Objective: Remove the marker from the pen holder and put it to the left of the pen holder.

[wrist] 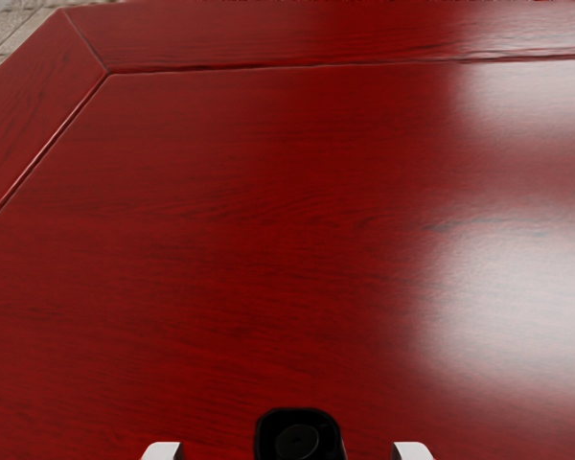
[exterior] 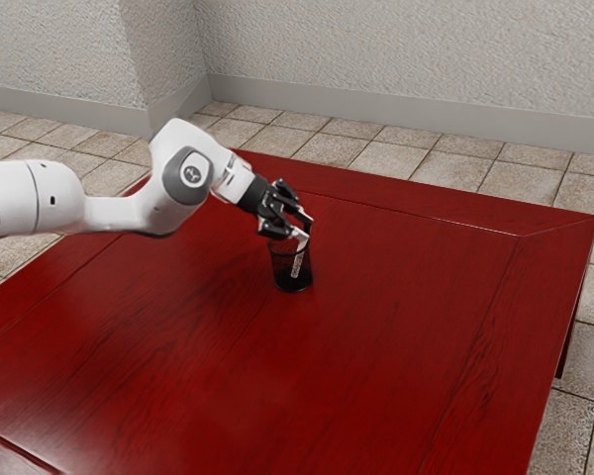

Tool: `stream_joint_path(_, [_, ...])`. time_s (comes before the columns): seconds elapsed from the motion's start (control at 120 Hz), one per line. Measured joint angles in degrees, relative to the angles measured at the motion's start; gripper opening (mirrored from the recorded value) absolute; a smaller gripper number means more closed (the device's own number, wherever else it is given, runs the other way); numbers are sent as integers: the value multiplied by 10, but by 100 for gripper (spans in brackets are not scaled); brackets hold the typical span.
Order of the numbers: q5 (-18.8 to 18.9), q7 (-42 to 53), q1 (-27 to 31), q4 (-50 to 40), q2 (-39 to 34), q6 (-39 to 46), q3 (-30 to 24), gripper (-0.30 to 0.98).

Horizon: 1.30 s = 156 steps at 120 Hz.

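Have gripper (exterior: 303,225) right over pen holder (exterior: 279,269), tilted down toward it, w/ arm (exterior: 129,208) reaching in from ext. view's left. Holding fingers (wrist: 161,451) wide, w/ tips well apart in wrist view & clear gaps to either side of a black, round-cornered thing (wrist: 298,437) btwn them; can't tell from that view whether marker's end or part of holder. See marker (exterior: 297,265) in holder, white w/ dark print, leaning a bit, top toward ext. view's right & near fingertips. Not out yet, so not set down beside holder either. Can make out dark mesh sides on holder, standing upright on red table (exterior: 228,386). Find pale glare on tabletop in wrist view, plus grooved border near edge. Beyond table, in ext. view: tiled floor (exterior: 396,158) & rough, light walls (exterior: 366,59).
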Motion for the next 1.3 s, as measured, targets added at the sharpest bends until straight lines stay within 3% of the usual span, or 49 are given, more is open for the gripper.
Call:
stream_joint_path(0.308, [-43,44,-2,4,7,5,17,7])
stream_joint_path(0.633, [-58,40,-11,-3,4,21,14,-3])
stream_joint_path(0.817, [-72,34,2,-21,-45,22,13,-7])
stream_joint_path(1.1, [-234,20,42,-39,-169,-5,21,-8])
stream_joint_path(1.2, [-298,-18,48,17,-128,-11,99,-7])
stream_joint_path(1.3, [-331,-92,39,55,-80,-26,171,-6])
